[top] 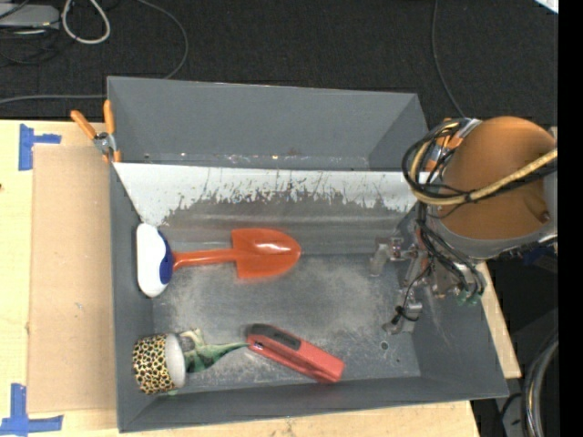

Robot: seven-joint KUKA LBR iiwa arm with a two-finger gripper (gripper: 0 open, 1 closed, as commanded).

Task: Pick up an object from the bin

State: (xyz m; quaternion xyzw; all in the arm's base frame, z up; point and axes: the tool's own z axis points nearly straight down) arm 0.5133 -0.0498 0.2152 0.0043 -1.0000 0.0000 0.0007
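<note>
My gripper [407,304] hangs low over the grey floor at the right end of the bin [273,126], close to the right wall; whether it is open or closed I cannot tell. Above it sit my orange cover [496,180] and looped cables [428,167]. Nearest thing: a red tool [296,354] with a black strip, lying slantwise near the front wall, left of the gripper and apart from it. Farther left, mid-bin: an orange spade [264,253], blade toward me, its handle running to a white oval [150,260] at the left wall. Front left corner: a leopard roll [157,364], with a green piece [208,353] between it and the red tool.
</note>
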